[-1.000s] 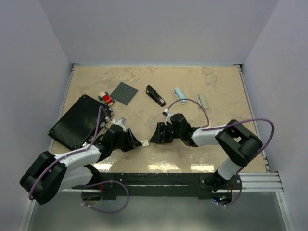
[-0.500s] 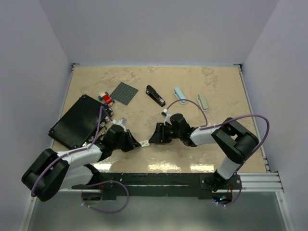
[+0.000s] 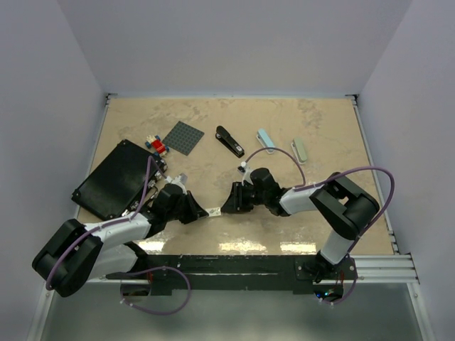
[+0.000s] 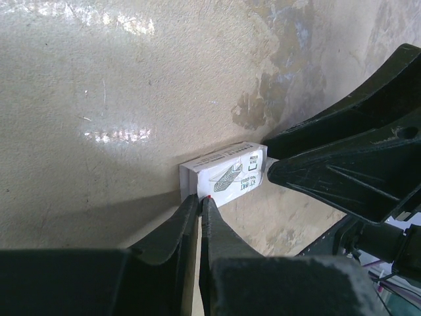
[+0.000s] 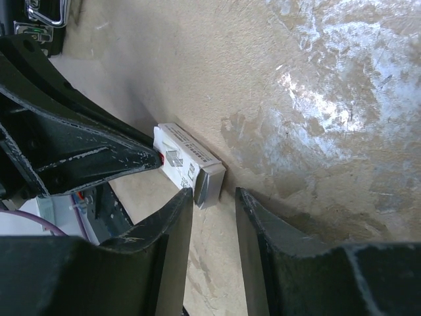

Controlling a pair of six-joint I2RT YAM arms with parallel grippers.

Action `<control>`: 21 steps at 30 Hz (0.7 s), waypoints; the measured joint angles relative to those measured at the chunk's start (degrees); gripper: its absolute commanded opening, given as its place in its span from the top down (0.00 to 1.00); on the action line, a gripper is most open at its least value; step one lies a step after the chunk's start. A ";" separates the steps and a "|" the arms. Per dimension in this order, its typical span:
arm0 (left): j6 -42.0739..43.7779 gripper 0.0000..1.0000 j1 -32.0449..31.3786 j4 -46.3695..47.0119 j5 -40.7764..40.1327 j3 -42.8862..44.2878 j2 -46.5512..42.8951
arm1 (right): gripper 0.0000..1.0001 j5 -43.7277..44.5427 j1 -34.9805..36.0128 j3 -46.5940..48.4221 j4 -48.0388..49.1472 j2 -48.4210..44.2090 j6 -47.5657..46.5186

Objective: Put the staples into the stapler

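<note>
A little white staple box (image 3: 214, 211) lies on the table between my two grippers. The staples themselves are hidden; only the printed sides and an end face (image 5: 212, 182) of the box show. In the left wrist view my left gripper (image 4: 200, 199) has its fingers pressed almost together, pinching the near end of the box (image 4: 223, 172) by a thin edge. My right gripper (image 5: 214, 192) stands open astride the opposite end of the box (image 5: 187, 157), its left finger touching the corner. A black stapler (image 3: 229, 141) lies far back in the middle, away from both grippers.
A pale blue stapler (image 3: 266, 140) and a pale green one (image 3: 301, 149) lie right of the black one. A black case (image 3: 114, 177), a grey baseplate (image 3: 183, 136) and small bricks (image 3: 156, 145) sit at the left. The two grippers' fingertips nearly meet.
The left fingers have closed onto the box's end. The right fingers have narrowed round the other end, and the right arm has crept slightly left.
</note>
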 measured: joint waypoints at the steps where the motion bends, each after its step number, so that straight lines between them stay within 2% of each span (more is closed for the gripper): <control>1: 0.00 0.92 0.00 0.00 0.00 0.00 0.00 | 0.66 0.02 0.00 0.02 -0.35 0.00 0.02; 16: -0.13 1.00 0.00 0.02 0.00 0.00 -0.07 | 0.69 0.46 0.00 1.38 -3.69 0.00 -0.63; 21: -0.26 1.00 0.00 0.04 0.00 0.00 -0.07 | 0.70 0.63 0.02 2.14 -5.35 0.00 -0.83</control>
